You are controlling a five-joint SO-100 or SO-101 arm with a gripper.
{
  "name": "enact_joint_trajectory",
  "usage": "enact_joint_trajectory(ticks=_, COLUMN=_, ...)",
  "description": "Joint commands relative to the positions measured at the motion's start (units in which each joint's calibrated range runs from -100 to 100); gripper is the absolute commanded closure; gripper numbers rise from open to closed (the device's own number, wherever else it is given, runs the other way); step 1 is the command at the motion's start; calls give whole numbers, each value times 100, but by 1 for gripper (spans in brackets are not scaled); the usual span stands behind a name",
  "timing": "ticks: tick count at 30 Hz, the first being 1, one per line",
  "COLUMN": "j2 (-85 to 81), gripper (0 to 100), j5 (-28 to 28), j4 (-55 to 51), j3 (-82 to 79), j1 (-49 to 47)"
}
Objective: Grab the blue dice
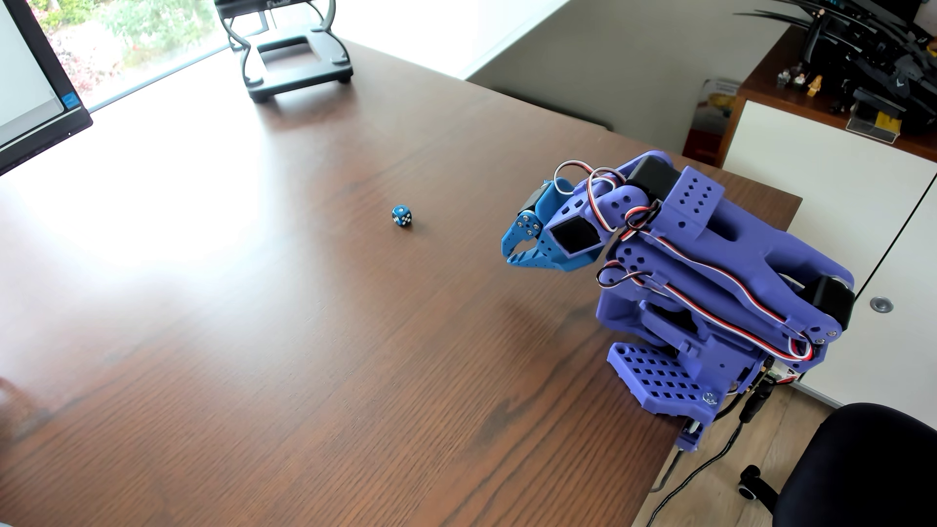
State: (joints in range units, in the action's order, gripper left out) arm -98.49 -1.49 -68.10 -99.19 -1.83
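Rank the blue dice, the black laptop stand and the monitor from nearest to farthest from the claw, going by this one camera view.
From the claw, at the right of this view:
1. The blue dice, alone on the wooden table, to the claw's left.
2. The black laptop stand, at the table's far edge by the window.
3. The monitor, at the far left edge of the view.

The scene is lit brightly by daylight from the window (127,35) at the upper left, which is blown out to near white. A broad pale glare is spread across the left half of the worktop (304,354), where the wood grain is washed away. Soft, faint shadows are cast toward the lower right, under the arm (710,263) and beside the dice (401,216). Straight edges are bent near the frame borders by a wide lens. The centre is rendered sharp; the far corners are slightly smeared.
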Motion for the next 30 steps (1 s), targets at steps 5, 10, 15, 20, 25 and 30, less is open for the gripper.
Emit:
enact_joint_trajectory(ticks=5, j2=-84, gripper=98, j5=-19, j4=136, j3=688, j1=199)
enact_joint_trajectory(ticks=10, j2=-84, gripper=98, j5=-19, j4=136, j3=688, j1=199)
enact_joint_trajectory(ticks=15, j2=-84, gripper=98, j5=-19, j4=136, j3=688, j1=207)
enact_joint_trajectory(ticks=20, j2=-50, gripper=98, j5=-456, j4=136, j3=1438, j1=248)
enact_joint_trajectory(ticks=25, j2=1055, gripper=90, j5=-587, j4=136, j3=2858, j1=-22)
enact_joint_trajectory(ticks=30, j2=3533, gripper=89, j5=-645, j4=128, j3=5055, j1=-54)
